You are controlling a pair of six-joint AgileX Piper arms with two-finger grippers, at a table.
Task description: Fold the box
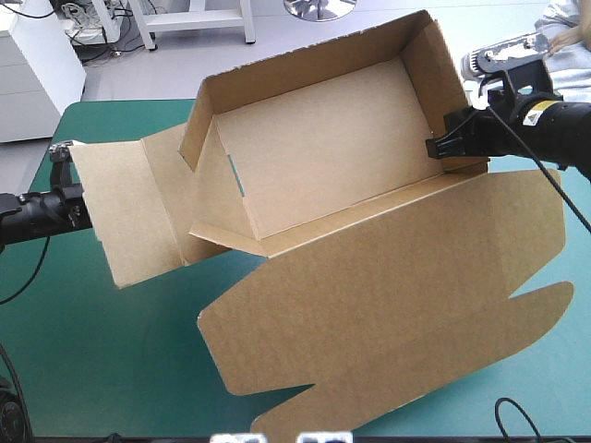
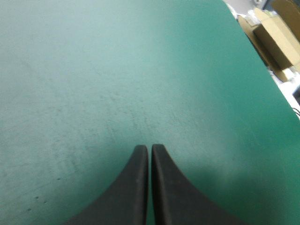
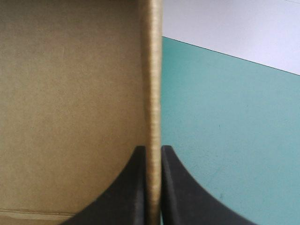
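The desk point(image 1: 111, 369), under its teal-green cover, carries the box point(image 1: 323, 175) across its middle. The box stands as an open tray with its walls raised toward the far edge. Its lid point(image 1: 397, 314) lies flat and spreads toward the near right corner, and a flap point(image 1: 129, 212) reaches out toward the left edge. Spare board point(image 2: 276, 37) lies past the desk's left edge. The right gripper point(image 3: 151, 149) is clamped on the tray's right wall point(image 1: 441, 88), with the board's edge pinched between its black fingers. The left gripper point(image 2: 150, 146) sits at the left edge just beside the flap, its fingers pressed together on nothing, with bare cover ahead. The views do not show whether it touches the flap.
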